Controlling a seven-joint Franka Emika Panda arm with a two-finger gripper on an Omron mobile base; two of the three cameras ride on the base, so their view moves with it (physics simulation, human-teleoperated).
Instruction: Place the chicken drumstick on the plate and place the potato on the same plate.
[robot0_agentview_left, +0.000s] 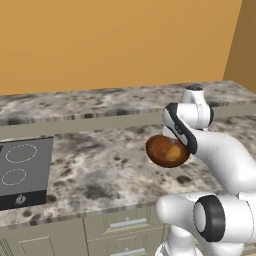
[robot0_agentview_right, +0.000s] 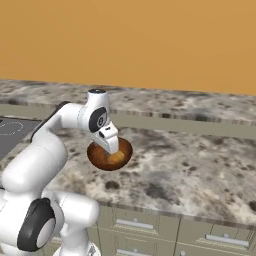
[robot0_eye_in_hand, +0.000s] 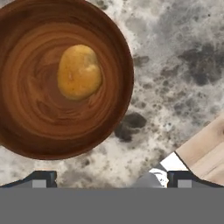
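The gripper (robot0_eye_in_hand: 109, 180) hovers above the counter (robot0_eye_in_hand: 175, 65) with its two fingertips spread wide and nothing between them; the potato (robot0_eye_in_hand: 79, 72) lies inside the brown bowl (robot0_eye_in_hand: 39, 131), ahead and left of the fingertips, its long axis running roughly fore-and-aft.

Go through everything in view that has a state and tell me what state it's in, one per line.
potato: lying loose inside the bowl, not gripped
bowl: upright on the counter, holding the potato
gripper: open, above the counter beside the bowl, holding nothing
cooktop: burners dark, nothing on it
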